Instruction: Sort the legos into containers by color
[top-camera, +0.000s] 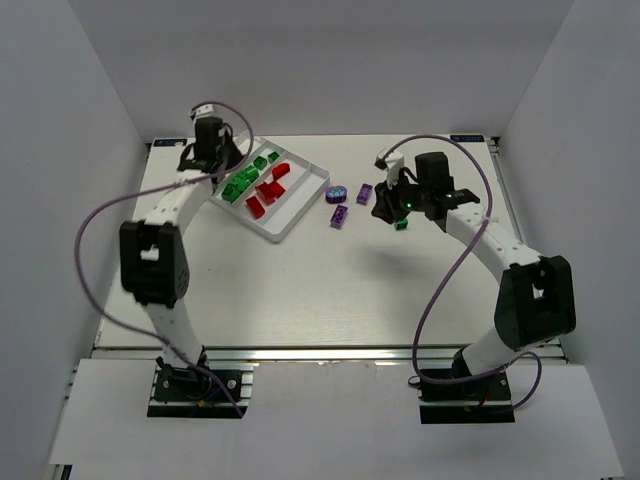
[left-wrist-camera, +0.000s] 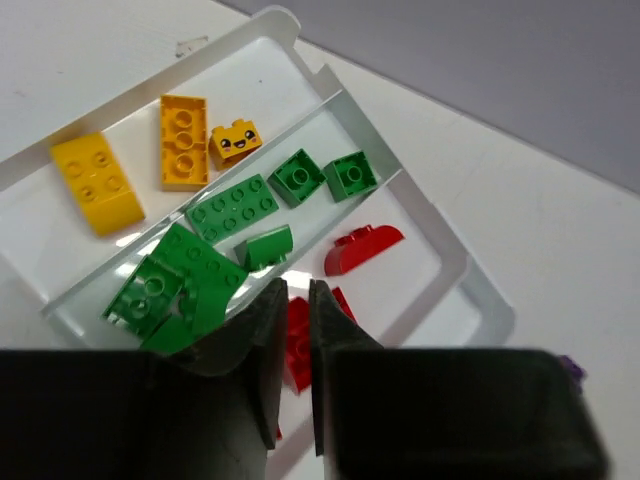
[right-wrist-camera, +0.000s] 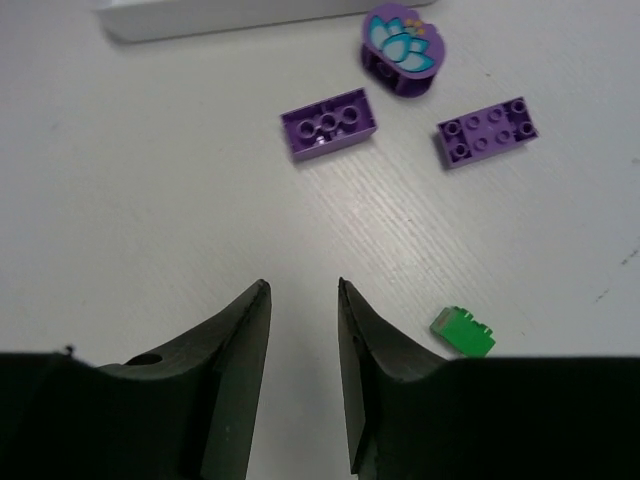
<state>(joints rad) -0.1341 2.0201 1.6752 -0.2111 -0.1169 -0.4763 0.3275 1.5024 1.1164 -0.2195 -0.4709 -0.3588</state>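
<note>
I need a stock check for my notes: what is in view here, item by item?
table: one, white, under everything
tray: one, white, long compartments, far left of the table
yellow bricks: three, yellow-orange, tray's end compartment
green bricks: at least six, green, next compartment
red bricks: at least three, red, third compartment, partly hidden
purple bricks: two, purple, on the table beside the tray
round brick: one, purple with flower picture, beside them
small green brick: one, green, loose on the table
left gripper: black, above the tray, jaws nearly together, empty
right gripper: black, above the table, jaws apart, empty
</note>
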